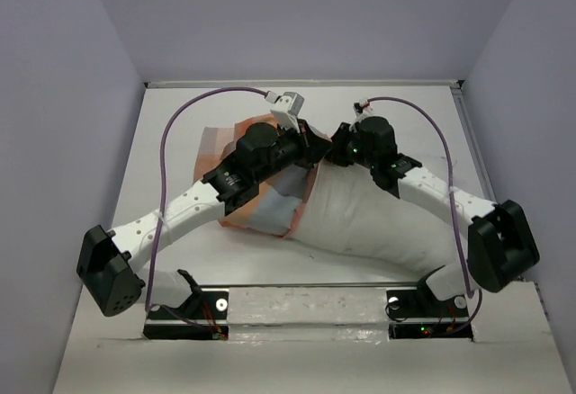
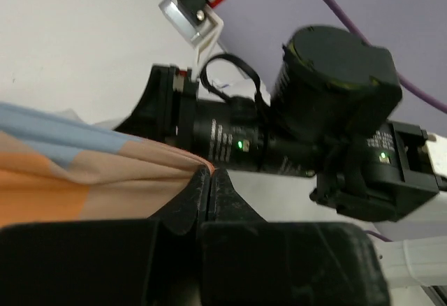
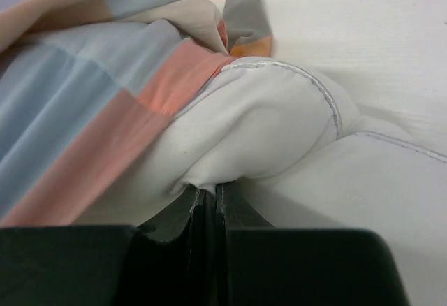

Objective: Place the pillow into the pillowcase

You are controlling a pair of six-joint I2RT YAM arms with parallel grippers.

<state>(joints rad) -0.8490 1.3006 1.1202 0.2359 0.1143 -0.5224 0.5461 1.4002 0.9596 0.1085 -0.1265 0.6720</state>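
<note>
The left arm [image 1: 193,201] and right arm [image 1: 432,192] reach from the near edge, elbows out, wrists meeting over the middle of the worktop [image 1: 180,133]. The pillow [image 1: 378,219] lies just ahead of the right base, almost wholly outside the pillowcase [image 1: 256,210], which is bunched at its left end. The left gripper [image 2: 209,175] is pinched tight on the pillowcase's edge; the right gripper [image 3: 208,193] is clamped on a fold of the pillow's corner. Beyond them bare worktop runs to the back wall [image 1: 297,34]

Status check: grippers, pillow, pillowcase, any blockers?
Left gripper shut on pillowcase edge. Right gripper shut on pillow fabric. Pillow mostly outside the case. No blocker seen.
</note>
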